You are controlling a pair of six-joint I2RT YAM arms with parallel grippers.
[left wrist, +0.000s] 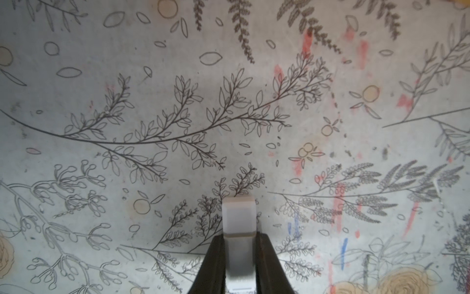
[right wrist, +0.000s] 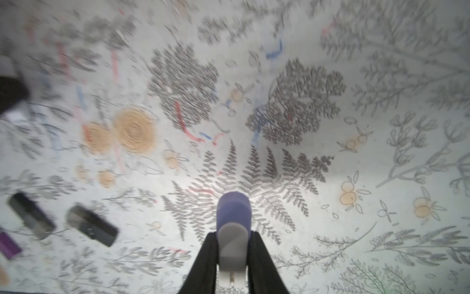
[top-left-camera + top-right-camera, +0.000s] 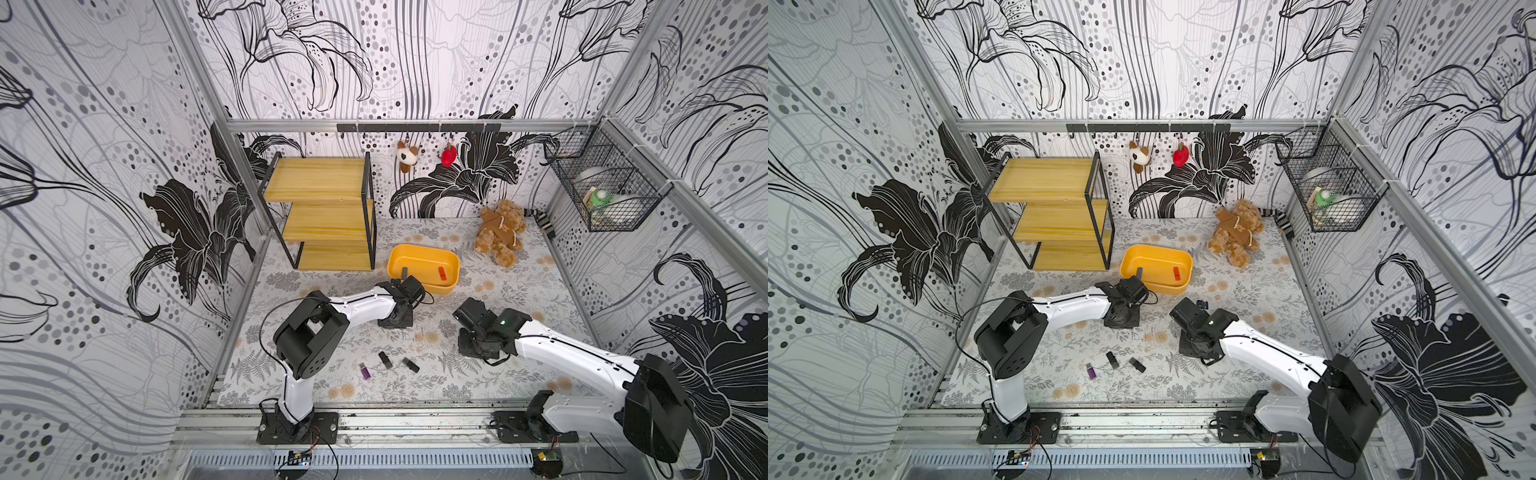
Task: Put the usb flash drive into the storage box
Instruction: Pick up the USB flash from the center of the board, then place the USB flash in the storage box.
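Floral table mat [image 3: 519, 299], both arms low over the middle of it. Yellow storage box [image 3: 448, 287] sits just beyond the left arm's wrist, open side up. No lid to deal with.

Step in hand, as I read it: a grasp made on each side, transport next.

Left gripper [image 1: 238, 238]: jaws pressed onto a white flash drive [image 1: 237, 216], pointing down at the mat near the box's front wall. Can't tell if the drive's tip is clear of the mat.

Right gripper [image 2: 232, 235]: pinching a blue flash drive [image 2: 234, 208], further from the box. Its wrist view is smeared, so detail is poor.

Next move for the left: lift straight up, get above the rolled rim, move over the box interior, then open. The wall is shallow, so little height is needed. The risk is catching the drive's free end on the rim.

Box already holds a grey drive [image 3: 404, 273] and an orange drive [image 3: 441, 273], both flat on the bottom, apart.

Loose near the front rail: a purple drive [image 3: 365, 371] and two black drives [image 3: 385, 360] [image 3: 410, 364], close together, not touching.

The white drive looks small, hard and smooth: frosted cap beyond the fingertips, metal body between the jaws. Held across its narrow sides, so it could pivot if bumped. The blue one has a rounded blue end and a grey collar.
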